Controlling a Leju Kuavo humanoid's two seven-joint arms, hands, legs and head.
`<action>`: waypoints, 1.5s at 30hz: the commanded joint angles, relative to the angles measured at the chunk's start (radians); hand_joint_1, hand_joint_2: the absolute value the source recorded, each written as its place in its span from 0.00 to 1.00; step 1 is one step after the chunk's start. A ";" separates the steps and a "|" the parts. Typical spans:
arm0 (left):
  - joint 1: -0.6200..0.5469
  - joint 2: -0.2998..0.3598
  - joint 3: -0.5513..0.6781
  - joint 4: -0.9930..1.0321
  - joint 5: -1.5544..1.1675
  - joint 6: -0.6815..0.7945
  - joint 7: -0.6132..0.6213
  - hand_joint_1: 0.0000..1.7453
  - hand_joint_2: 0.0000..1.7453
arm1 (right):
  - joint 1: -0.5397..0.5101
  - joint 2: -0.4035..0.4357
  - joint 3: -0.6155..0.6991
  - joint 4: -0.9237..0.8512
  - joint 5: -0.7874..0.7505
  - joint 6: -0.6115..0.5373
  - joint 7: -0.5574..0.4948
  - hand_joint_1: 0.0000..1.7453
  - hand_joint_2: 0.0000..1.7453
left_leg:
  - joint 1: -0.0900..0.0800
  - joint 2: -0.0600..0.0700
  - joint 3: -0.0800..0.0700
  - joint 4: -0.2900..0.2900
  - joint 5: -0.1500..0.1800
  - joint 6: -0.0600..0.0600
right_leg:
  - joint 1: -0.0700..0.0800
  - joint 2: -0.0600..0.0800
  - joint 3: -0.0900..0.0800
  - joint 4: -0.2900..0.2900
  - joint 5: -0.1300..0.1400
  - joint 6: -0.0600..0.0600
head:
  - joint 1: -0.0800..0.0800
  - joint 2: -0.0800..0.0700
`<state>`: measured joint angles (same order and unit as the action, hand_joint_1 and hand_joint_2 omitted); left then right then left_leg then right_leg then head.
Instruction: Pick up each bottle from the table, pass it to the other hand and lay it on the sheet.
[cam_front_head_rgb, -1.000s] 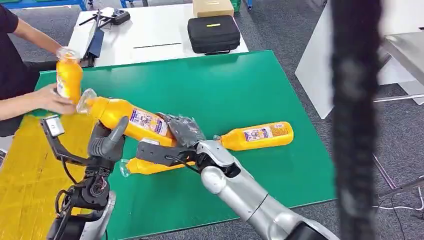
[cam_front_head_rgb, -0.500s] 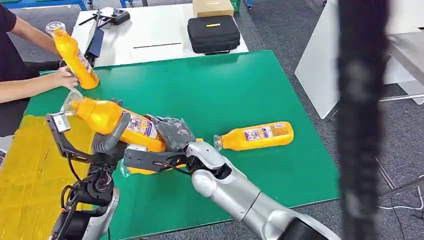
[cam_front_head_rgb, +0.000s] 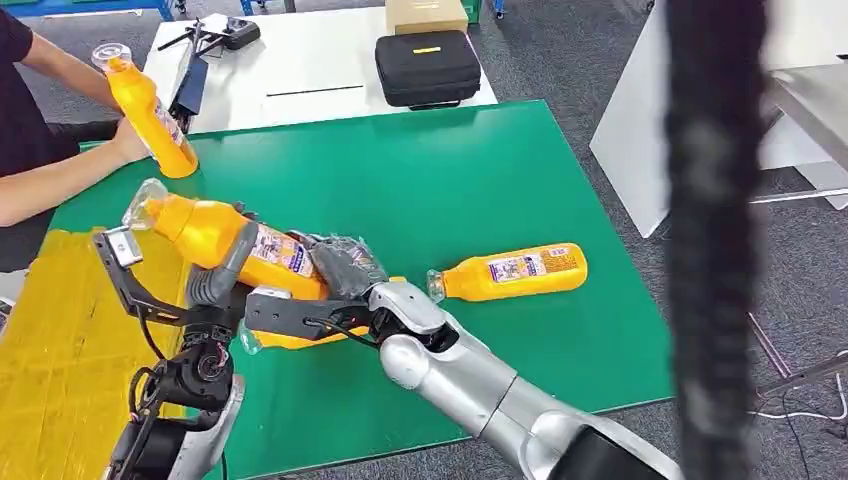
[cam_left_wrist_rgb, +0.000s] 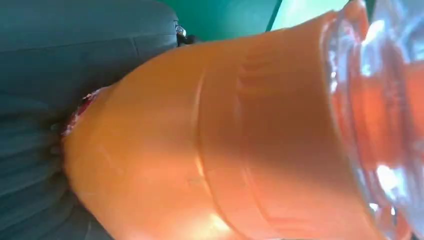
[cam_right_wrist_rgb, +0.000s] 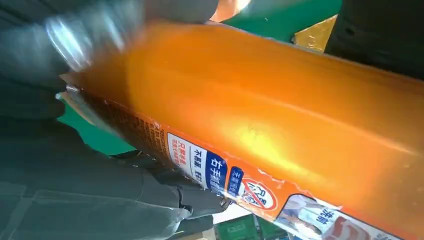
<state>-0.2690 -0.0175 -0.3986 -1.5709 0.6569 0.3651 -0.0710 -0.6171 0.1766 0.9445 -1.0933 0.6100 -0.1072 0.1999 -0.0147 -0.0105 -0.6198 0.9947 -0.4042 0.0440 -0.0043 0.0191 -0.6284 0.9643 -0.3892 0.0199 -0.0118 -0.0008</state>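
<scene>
Both hands held the orange bottle (cam_front_head_rgb: 225, 240) above the green bench (cam_front_head_rgb: 480, 170), beside the yellow sheet (cam_front_head_rgb: 60, 340): left hand (cam_front_head_rgb: 215, 275) near its neck, right hand (cam_front_head_rgb: 345, 265) at its base. The right should let go only once the left's grip is firm.

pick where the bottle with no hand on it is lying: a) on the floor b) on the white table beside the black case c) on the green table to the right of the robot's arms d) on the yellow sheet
c: the free bottle lies on its side on the green table, right of the right hand, with nothing touching it.
</scene>
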 joint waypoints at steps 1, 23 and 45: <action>-0.102 -0.009 -0.045 0.044 -0.030 0.013 -0.041 1.00 1.00 | -0.018 -0.011 0.114 0.101 0.007 0.031 0.016 0.00 1.00 | 0.002 -0.003 0.004 0.000 -0.002 -0.003 | 0.002 -0.005 0.006 0.000 -0.003 0.000 | 0.000 0.000; -0.149 0.096 0.188 0.139 -1.036 0.244 -0.173 1.00 1.00 | 0.005 -0.054 -0.033 0.134 0.167 0.165 0.049 0.00 0.00 | 0.001 0.000 0.006 0.001 -0.002 -0.003 | 0.001 -0.002 0.006 0.001 -0.003 0.000 | 0.000 0.000; -0.280 0.197 0.126 0.725 -1.806 -0.243 0.292 0.00 0.00 | -0.035 -0.062 0.069 0.143 0.234 0.286 0.060 0.00 0.00 | 0.002 -0.002 0.008 0.002 -0.003 -0.005 | 0.002 -0.004 0.009 0.002 -0.005 0.000 | 0.000 0.000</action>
<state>-0.4591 0.1686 -0.1942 -1.0383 -1.1254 0.1926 0.2064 -0.5969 0.1392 0.9457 -0.9930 0.8465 0.1580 0.2544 -0.0142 -0.0109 -0.6201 0.9946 -0.4031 0.0430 -0.0042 0.0191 -0.6282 0.9650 -0.3890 0.0198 -0.0114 -0.0008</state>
